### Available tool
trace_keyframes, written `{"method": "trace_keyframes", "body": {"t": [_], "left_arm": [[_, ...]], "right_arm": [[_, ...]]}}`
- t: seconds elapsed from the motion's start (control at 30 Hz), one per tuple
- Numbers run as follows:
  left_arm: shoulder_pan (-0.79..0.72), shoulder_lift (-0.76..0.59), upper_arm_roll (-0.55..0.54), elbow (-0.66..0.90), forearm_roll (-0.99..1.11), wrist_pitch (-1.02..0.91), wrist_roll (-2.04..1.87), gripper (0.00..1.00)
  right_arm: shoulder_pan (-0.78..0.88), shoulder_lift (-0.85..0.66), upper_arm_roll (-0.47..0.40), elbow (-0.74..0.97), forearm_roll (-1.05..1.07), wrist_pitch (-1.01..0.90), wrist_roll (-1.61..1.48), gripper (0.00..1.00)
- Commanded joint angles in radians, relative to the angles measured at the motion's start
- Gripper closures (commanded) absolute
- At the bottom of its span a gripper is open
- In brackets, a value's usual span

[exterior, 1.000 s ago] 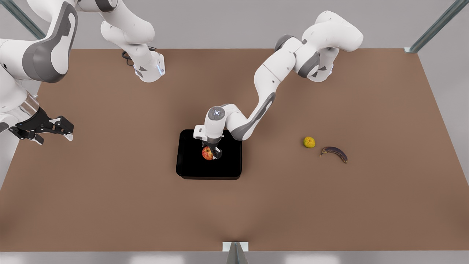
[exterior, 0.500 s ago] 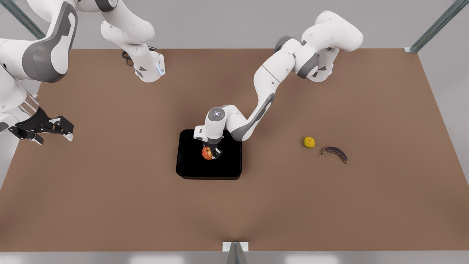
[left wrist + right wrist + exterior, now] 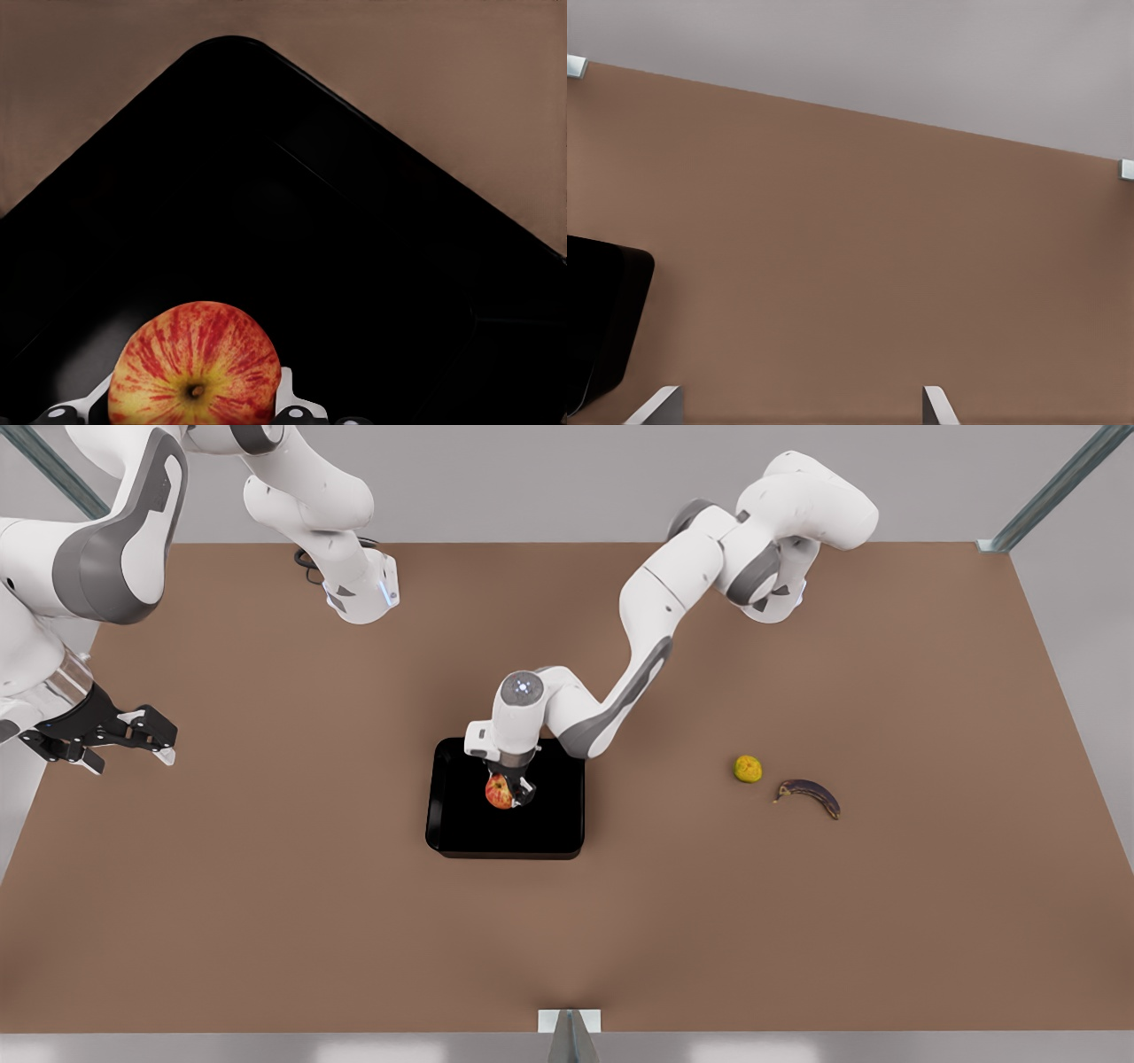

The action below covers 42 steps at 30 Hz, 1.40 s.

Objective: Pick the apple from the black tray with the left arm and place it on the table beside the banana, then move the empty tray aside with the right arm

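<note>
The left gripper (image 3: 508, 792) clamps the apple (image 3: 499, 792) over the black tray (image 3: 554, 828). The right gripper (image 3: 133, 737) waits wide apart near the table (image 3: 266, 912) edge.

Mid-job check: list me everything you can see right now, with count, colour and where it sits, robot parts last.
apple: one, red with yellow patches, held between the left tool's fingers over the black tray
black tray: one, matte black, middle of the table
banana: one, dark purple-brown, on the table toward the front view's right
lumpy fruit: one, yellow-green, just beside the banana's stem end, apart from it
table: one, plain brown
left tool: one, dark fingers shut on the apple, over the tray
right tool: one, black, open, waiting at the front view's left edge
</note>
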Motion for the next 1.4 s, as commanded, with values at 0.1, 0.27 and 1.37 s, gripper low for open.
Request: {"method": "trace_keyframes", "body": {"t": [0.1, 0.27, 1.37], "left_arm": [[0.012, -0.043, -0.001, -0.003, -0.01, -0.09, 0.046, 0.3], [0.038, -0.107, -0.009, -0.053, -0.012, -0.133, 0.058, 0.31], [0.409, -0.471, -0.012, -0.579, 0.128, -0.173, 0.144, 0.34]], "right_arm": [[0.0, -0.001, 0.0, 0.001, 0.001, -0.001, -0.001, 0.0], [0.059, 0.022, 0.003, 0.001, -0.024, -0.002, 0.002, 0.0], [0.415, 0.257, 0.035, -0.323, 0.12, 0.458, 0.873, 0.0]]}}
